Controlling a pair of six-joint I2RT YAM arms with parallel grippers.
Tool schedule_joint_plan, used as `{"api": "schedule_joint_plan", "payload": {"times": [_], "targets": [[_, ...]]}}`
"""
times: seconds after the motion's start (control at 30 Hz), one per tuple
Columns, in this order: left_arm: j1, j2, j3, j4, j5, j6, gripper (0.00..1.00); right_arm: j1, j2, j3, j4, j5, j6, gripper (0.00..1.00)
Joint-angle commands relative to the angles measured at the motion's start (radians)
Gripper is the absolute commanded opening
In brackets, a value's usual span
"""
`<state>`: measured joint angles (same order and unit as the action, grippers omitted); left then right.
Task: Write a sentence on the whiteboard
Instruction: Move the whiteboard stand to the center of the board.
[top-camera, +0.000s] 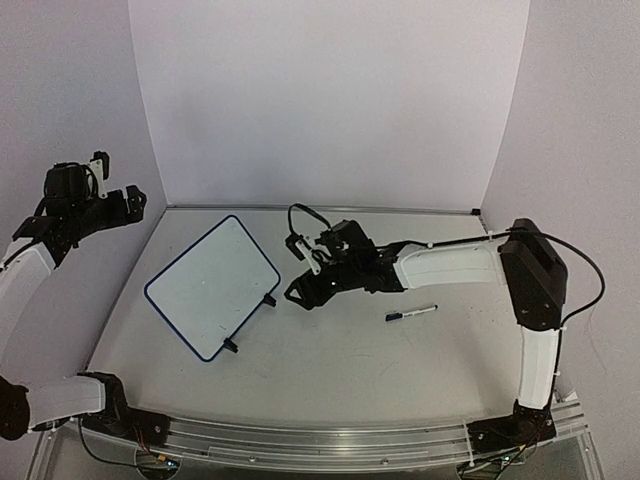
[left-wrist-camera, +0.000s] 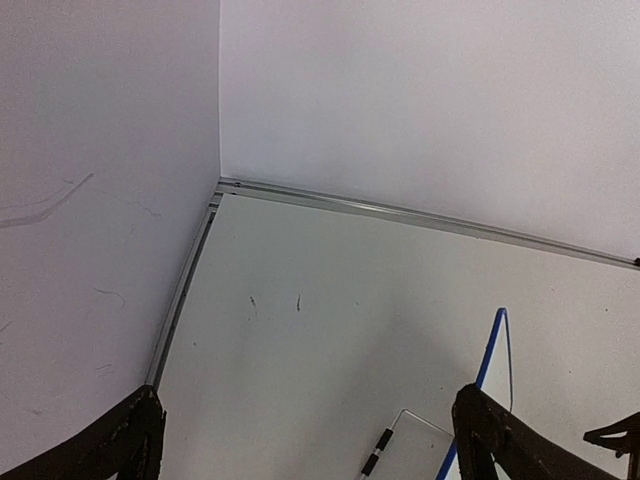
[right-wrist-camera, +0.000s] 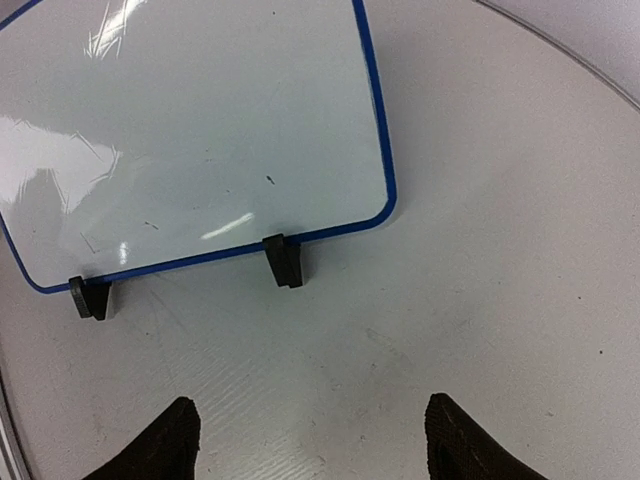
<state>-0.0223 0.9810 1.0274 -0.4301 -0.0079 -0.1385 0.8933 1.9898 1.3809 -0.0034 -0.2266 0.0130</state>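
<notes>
The whiteboard (top-camera: 213, 284) lies flat at the table's left middle, blue-framed, with two black clip feet (right-wrist-camera: 283, 262) on its near-right edge. No sentence shows on it; the surface (right-wrist-camera: 200, 130) is blank apart from faint specks. My right gripper (top-camera: 300, 293) hovers low just right of the board, open, with only bare table between its fingers (right-wrist-camera: 310, 420). A black-and-white marker (top-camera: 411, 313) lies on the table to the right of that gripper, held by nothing. My left gripper (top-camera: 120, 180) is raised high at the far left, open and empty (left-wrist-camera: 305, 450). A corner of the whiteboard's blue frame (left-wrist-camera: 492, 360) shows beside its right finger.
White walls close off the back and both sides, with a metal strip (left-wrist-camera: 420, 215) along the back edge of the table. The aluminium base rail (top-camera: 320, 440) runs along the near edge. The grey tabletop (top-camera: 380, 370) carries faint scuff marks.
</notes>
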Motion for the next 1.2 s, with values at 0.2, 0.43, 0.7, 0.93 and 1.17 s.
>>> {"api": "schedule_joint_plan", "payload": {"times": [0.2, 0.43, 0.7, 0.93, 1.17], "targets": [[0.004, 0.005, -0.010, 0.052, 0.101, -0.031, 1.00, 0.038, 0.276, 0.271, -0.076, -0.007, -0.073, 0.63], [0.004, 0.009, -0.017, 0.060, 0.127, -0.046, 0.99, 0.061, 0.390, 0.388, -0.114, 0.015, -0.102, 0.55], [0.004, 0.007, -0.018, 0.061, 0.131, -0.050, 1.00, 0.069, 0.470, 0.475, -0.126, 0.031, -0.102, 0.45], [0.004, 0.010, -0.020, 0.062, 0.137, -0.055, 0.99, 0.072, 0.513, 0.526, -0.128, 0.054, -0.104, 0.37], [0.004, 0.009, -0.020, 0.063, 0.140, -0.056, 0.99, 0.085, 0.497, 0.511, -0.117, 0.220, -0.068, 0.08]]}}
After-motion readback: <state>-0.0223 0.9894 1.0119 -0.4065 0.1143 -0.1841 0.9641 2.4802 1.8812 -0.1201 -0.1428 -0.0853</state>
